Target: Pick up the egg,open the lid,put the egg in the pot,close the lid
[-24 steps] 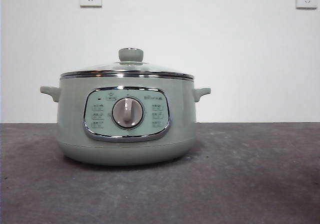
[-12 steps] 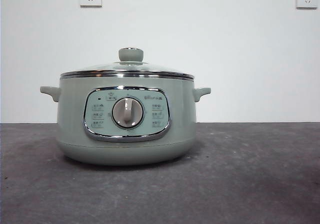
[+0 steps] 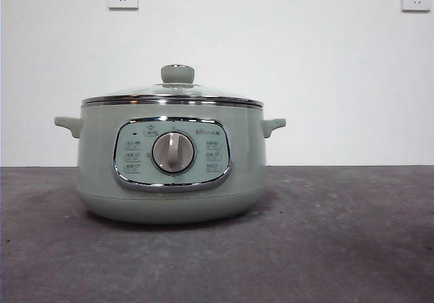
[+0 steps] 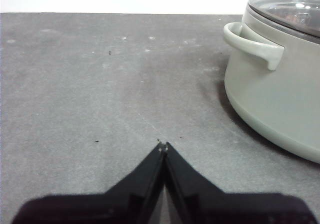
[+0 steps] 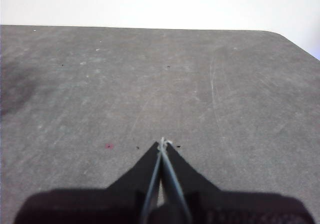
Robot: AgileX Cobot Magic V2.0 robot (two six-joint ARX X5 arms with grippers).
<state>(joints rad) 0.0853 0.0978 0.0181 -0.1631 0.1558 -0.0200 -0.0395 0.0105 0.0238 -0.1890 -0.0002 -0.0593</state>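
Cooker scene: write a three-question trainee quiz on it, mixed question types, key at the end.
1. True or false: the glass lid sits closed on the green electric cooker.
2. Multiple choice: the left gripper is A) clamped on the lid knob, B) shut above bare table beside the cooker's side handle, C) open around an egg.
3. Fill in: the right gripper has its jaws ____ and holds nothing.

Key: 1 true; 2 B; 3 shut. No egg shows in any view.
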